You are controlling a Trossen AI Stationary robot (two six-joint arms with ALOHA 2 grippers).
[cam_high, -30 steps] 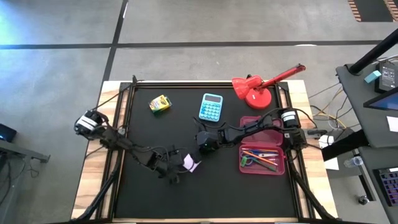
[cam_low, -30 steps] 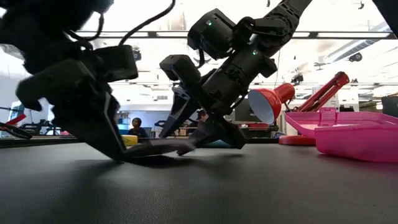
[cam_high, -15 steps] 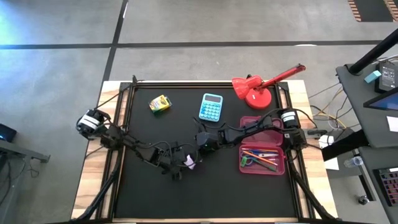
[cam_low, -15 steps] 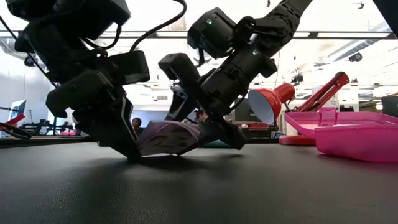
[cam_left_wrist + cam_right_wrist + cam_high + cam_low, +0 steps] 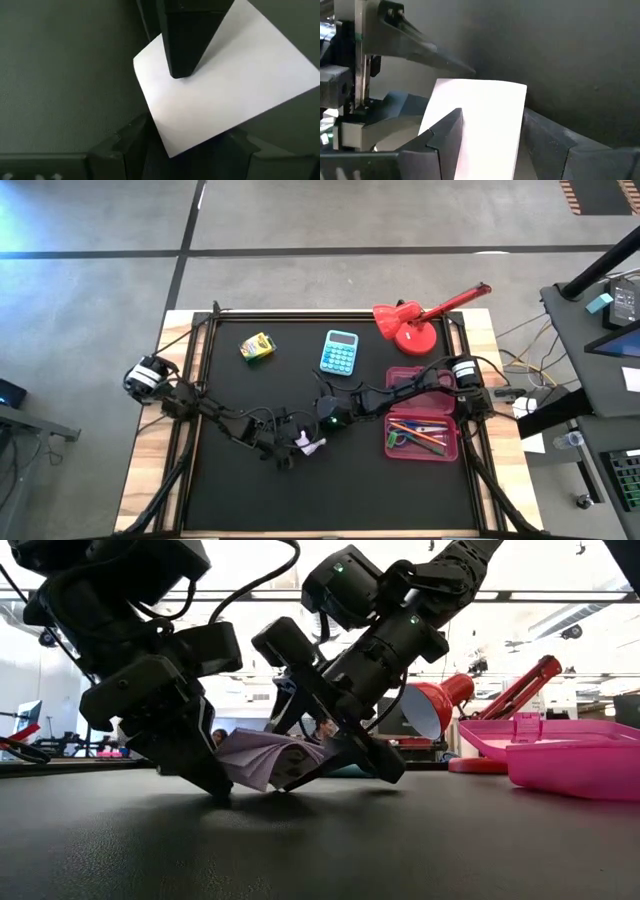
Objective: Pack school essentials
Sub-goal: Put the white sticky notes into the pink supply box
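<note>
The pink paper note [image 5: 308,443] sits mid-table between both grippers, bowed upward [image 5: 255,755]. My left gripper [image 5: 285,450] is open at the note's left side, tips on the mat [image 5: 215,785]. My right gripper [image 5: 322,425] is open and slants down onto the note's right side [image 5: 340,770]; the note fills the gap between its fingers [image 5: 480,115]. The pink box [image 5: 422,435] on the right holds pencils, pens and scissors. A yellow-green box [image 5: 257,347] lies flat at far left. My left gripper comes in low from the table's left. The note's near corner [image 5: 170,150] lies between its two spread fingers, and the note's left edge is raised off the mat against them. My right gripper slants down from the right. One fingertip [image 5: 180,70] presses on the note's face. The note curves up between its fingers, with its right edge down by the mat.
The light-blue calculator [image 5: 340,352] and the red desk lamp [image 5: 410,325] stand toward the far edge. The pink box's open lid [image 5: 520,730] rises on the right. The black mat is bare along the near edge [image 5: 330,500].
My left gripper has slid right toward the right gripper, pushing the note's left edge. The note lay flat a second ago; it has now buckled upward, its left side lifted while its right side stays pinned under my right gripper, which has dipped slightly.
</note>
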